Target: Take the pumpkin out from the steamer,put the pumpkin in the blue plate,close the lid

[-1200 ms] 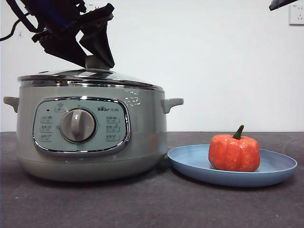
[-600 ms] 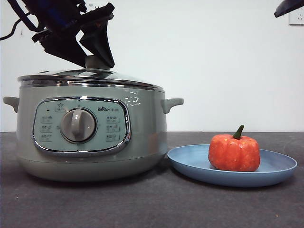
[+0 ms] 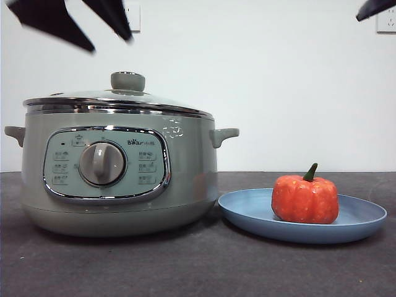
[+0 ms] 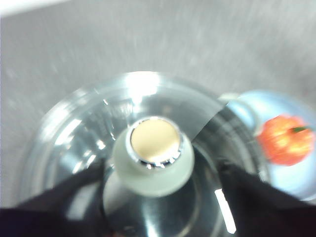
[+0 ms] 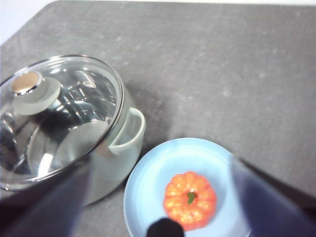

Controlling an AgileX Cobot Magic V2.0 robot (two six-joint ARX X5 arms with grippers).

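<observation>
The steamer [image 3: 117, 179] stands at the left of the table with the glass lid [image 3: 117, 99] resting flat on its rim. My left gripper [image 3: 110, 43] hangs open above the lid's pale-green knob [image 4: 153, 158], clear of it; in the left wrist view the jaws stand wide on either side of the knob. Inside the blue plate [image 3: 365, 216], right of the steamer, the orange pumpkin [image 3: 305, 199] sits upright. My right gripper [image 5: 160, 210] is open high above the pumpkin [image 5: 190, 200] and the plate [image 5: 148, 192], holding nothing.
The steamer's side handle [image 3: 224, 135] sticks out toward the plate, and the plate's rim nearly touches the steamer's base. Only a black tip of the right arm [image 3: 374, 7] shows at the top right corner. A dark grey tabletop [image 3: 198, 266] runs across the front.
My left gripper has come off the lid's knob and risen up and to the left. The lid, steamer, pumpkin and plate have stayed where they were.
</observation>
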